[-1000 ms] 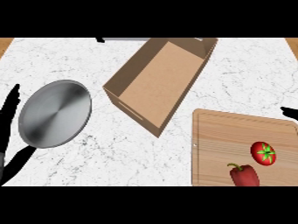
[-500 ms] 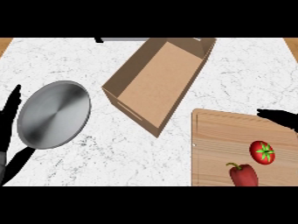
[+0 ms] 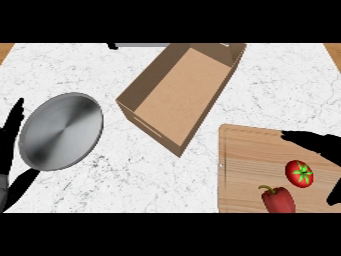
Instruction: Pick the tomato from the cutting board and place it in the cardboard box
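Right hand (image 3: pixel 334 150) open above tomato (image 3: pixel 299 173); no writing shows.

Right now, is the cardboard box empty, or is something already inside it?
Empty. The cardboard box shows only its bare brown floor, and the tomato lies on the cutting board.
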Robot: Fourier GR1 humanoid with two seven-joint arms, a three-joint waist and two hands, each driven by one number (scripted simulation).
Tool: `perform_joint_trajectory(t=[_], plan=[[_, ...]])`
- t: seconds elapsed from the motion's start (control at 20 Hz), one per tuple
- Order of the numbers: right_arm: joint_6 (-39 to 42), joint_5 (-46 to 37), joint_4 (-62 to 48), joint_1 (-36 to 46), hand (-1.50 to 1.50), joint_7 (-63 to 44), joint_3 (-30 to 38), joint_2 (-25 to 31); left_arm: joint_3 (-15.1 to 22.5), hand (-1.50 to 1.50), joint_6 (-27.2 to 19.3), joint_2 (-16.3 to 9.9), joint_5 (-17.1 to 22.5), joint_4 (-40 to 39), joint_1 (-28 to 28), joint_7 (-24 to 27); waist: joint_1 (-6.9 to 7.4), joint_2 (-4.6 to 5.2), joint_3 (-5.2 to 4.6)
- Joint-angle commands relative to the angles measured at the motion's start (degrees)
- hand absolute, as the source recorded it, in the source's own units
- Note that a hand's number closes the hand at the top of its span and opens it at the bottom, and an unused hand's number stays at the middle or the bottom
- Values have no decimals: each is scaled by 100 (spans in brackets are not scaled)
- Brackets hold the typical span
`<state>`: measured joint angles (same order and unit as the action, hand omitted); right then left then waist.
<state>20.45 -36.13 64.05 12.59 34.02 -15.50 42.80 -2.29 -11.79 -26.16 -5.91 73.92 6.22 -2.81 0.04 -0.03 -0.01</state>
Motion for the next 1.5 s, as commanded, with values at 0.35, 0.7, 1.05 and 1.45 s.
perform_joint_trajectory(t=[0.35,0.7,1.05,1.45], plan=[[727,-53,1093,-587,-150,323,494,-90,-409,0,338,36,-147,345,-207,-60,-21,-8,-1],[967,-399,1798,-896,-150,-346,553,-164,-636,0,566,-24,-138,673,-344,-272,-8,-9,0],[786,-1142,1001,-506,-150,-648,487,-828,-632,0,430,353,-451,165,24,43,5,5,1],[-869,-1629,617,-656,150,-426,628,-1533,-500,0,438,441,-694,377,50,-282,3,8,7]])
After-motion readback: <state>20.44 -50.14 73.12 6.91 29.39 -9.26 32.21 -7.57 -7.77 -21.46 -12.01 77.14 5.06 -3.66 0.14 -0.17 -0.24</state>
